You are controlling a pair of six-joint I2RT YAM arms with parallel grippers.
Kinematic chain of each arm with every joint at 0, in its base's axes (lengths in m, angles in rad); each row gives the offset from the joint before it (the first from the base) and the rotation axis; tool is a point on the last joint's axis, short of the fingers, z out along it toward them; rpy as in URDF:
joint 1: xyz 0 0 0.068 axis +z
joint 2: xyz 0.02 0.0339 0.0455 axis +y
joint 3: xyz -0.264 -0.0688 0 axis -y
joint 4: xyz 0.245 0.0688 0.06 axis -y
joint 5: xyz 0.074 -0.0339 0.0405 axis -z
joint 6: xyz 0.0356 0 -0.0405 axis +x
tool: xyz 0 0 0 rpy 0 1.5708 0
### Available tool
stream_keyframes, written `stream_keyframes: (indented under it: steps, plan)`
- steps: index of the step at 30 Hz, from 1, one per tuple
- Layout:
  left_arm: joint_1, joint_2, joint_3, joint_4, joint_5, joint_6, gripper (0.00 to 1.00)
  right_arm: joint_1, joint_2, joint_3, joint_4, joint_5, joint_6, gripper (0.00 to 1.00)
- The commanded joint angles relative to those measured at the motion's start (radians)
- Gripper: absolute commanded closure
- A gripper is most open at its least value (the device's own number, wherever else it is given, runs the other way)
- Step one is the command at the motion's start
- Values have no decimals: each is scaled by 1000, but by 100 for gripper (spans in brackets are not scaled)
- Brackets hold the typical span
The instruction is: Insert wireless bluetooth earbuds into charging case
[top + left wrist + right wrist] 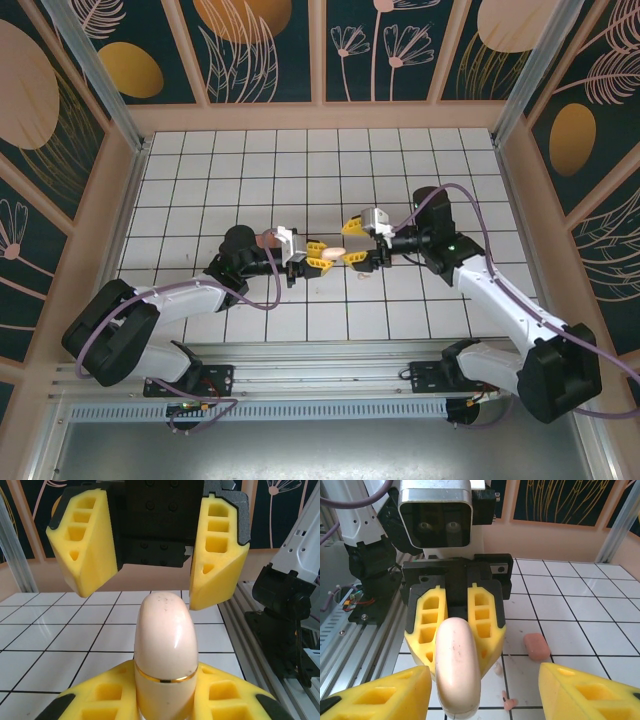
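Left gripper (316, 255) was clenched on the charging case (165, 640), pinching its base half below the gold band (165, 679), up in the air over the tiles (60, 630). Right gripper (353, 243) stood spread, one jaw either side of the case's rounded tip, touching nothing. To my eye, the trick was closing squarely on the cap half, clear of the seam. The case lay roughly level, long axis running pincer to pincer, dome aimed at the right palm. A pink earbud (536, 646) lay below, just beside the case.
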Motion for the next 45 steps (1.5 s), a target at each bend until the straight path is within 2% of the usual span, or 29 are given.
stream_keyframes:
  steps: [1,9,19,31,35,39,45]
  plan:
    - [-1,6,10,54,18,-18,80,16,25,39,2,-29,0,41]
    - [-1,7,24,28,30,-12,80,16,59,39,96,82,87,42]
    - [-1,-1,22,-24,15,21,80,1,67,12,224,92,179,42]
    - [0,9,30,-48,-3,50,80,-7,67,1,240,97,205,42]
    - [-1,28,8,6,-42,31,81,-9,45,-5,254,88,238,42]
    - [-1,55,-17,77,-84,8,81,-20,10,-14,274,137,324,41]
    - [1,101,-24,140,-90,-44,81,-35,-39,-9,175,169,314,42]
